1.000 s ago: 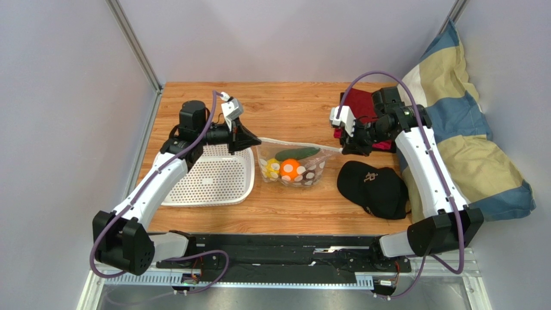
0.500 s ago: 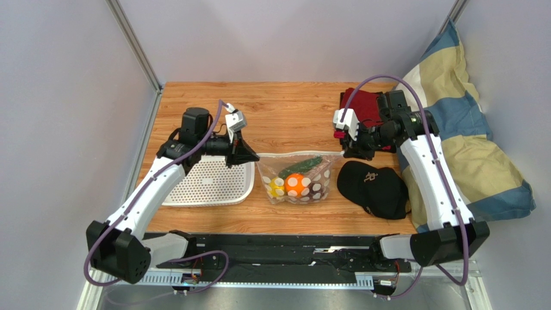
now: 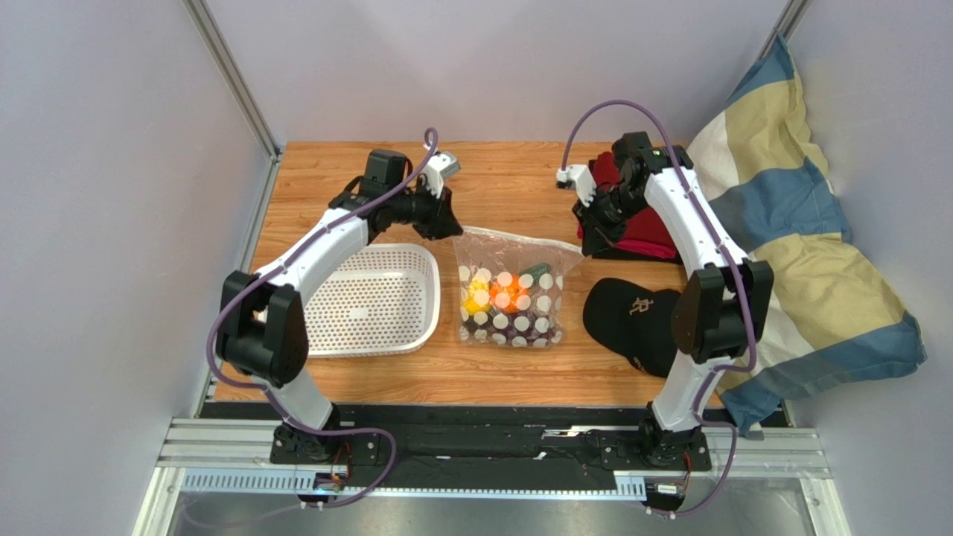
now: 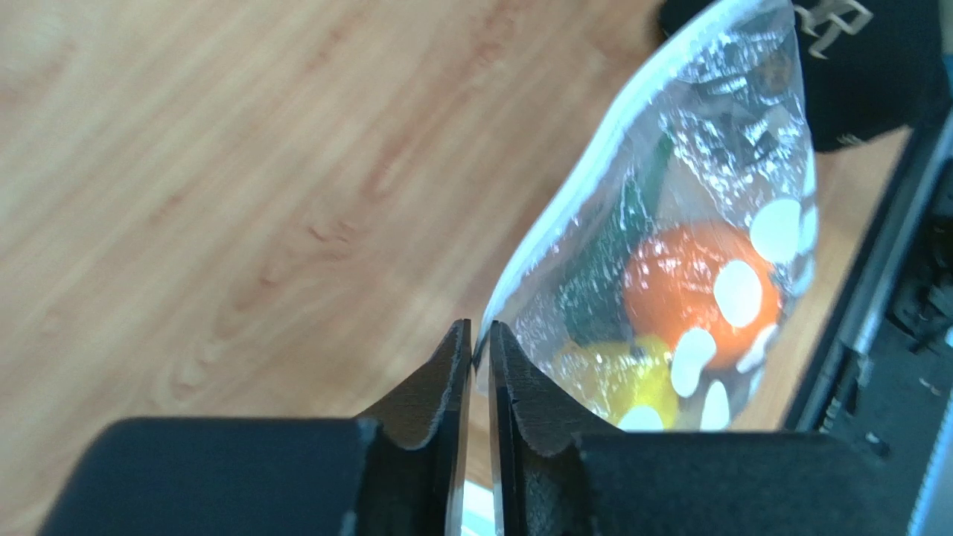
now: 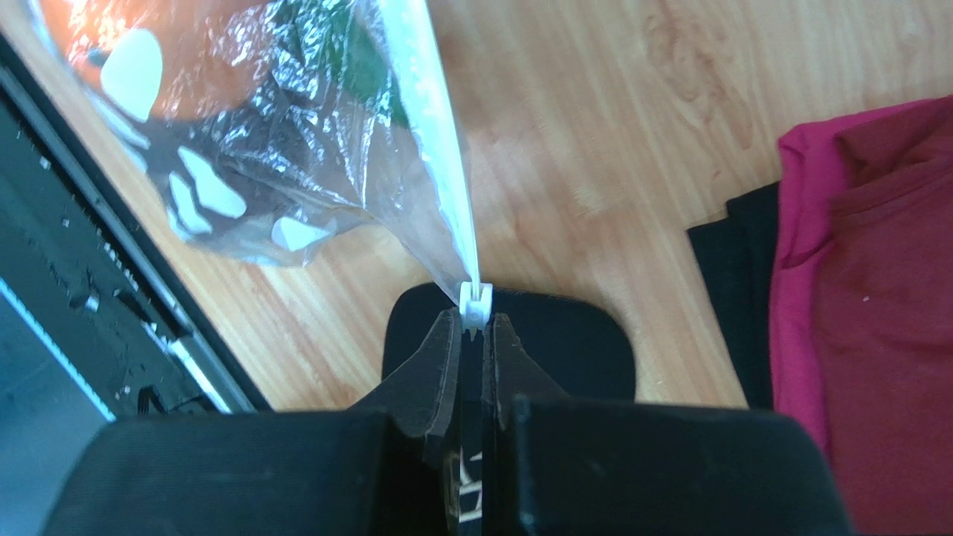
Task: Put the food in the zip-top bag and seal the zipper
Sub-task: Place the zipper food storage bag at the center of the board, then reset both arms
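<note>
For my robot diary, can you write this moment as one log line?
left gripper: shut on zip-top bag | right gripper: shut on zipper end | orange, lemon, cucumber: inside bag

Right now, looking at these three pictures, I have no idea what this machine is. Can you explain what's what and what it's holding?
These are two white robot arms bolted at the near edge of a wooden table. The wide picture comes from a camera above. The two close-ups come from a camera on each wrist, looking past its own black fingers. The left gripper and the right gripper each pinch one end of the mouth of a clear, dotted zip-top bag. Inside it are an orange, a lemon and a green cucumber. Also on the table are a white basket, a black cap and a red cloth.
</note>
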{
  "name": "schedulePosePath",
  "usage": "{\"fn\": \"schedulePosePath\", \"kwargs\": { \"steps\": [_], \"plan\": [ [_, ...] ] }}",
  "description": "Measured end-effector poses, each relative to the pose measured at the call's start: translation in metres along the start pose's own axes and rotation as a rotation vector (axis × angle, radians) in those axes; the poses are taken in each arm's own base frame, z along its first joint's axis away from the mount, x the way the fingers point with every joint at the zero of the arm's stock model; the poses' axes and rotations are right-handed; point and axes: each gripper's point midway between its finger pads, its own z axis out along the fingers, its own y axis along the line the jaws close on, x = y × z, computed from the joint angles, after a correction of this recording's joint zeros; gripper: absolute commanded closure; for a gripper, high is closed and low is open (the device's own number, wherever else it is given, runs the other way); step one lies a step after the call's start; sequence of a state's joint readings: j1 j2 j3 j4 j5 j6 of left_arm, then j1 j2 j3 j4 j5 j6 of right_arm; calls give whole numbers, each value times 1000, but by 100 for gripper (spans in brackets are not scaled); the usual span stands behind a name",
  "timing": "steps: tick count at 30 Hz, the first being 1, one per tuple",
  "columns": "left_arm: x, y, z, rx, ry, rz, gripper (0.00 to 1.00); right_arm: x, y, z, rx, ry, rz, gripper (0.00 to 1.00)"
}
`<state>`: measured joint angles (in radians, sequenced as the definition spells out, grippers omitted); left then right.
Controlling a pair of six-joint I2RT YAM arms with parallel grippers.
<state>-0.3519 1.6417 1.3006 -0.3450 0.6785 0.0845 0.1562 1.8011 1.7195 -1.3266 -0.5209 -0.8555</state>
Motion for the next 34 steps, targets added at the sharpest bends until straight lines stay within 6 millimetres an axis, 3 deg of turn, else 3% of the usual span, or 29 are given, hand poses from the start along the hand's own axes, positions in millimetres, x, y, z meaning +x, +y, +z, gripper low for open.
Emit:
{"fn": "schedulePosePath", "kwargs": {
  "steps": [1,2,4,5,6,7,9,12,14,18,20,22,27,34],
  "plan": [
    [-5,6,5,-12,0,-1,58,-3,-6,2,7,0,16,87],
    [-10,12,8,-21,0,-6,53,-6,-11,5,12,-1,33,69],
    [-19,19,13,-34,3,-13,44,-12,-20,9,25,-9,64,53],
    [-22,21,14,-37,9,-22,37,-16,-24,9,34,-16,76,36],
    [-24,22,14,-39,14,-27,23,-19,-26,8,43,-25,88,29],
    [-26,23,12,-43,19,-39,1,-22,-28,6,51,-36,98,23],
    [-29,21,6,-43,24,-51,1,-30,-29,0,59,-67,124,12],
    [-33,19,-8,-53,19,-86,1,-40,-27,-10,76,-120,151,9],
    [-41,20,-25,-74,7,-106,1,-50,-23,-22,97,-171,167,2],
    [-76,20,-64,-125,-40,-110,1,-66,-6,-55,148,-313,220,0],
    [-96,18,-84,-158,-67,-84,1,-67,8,-72,166,-374,251,0],
    [-104,12,-106,-192,-82,-56,1,-63,20,-84,188,-434,282,0],
    [-78,-13,-137,-237,-34,-78,1,-31,44,-88,204,-483,396,0],
    [8,-18,-144,-312,133,-174,1,14,75,-70,208,-473,478,0]
  ]
}}
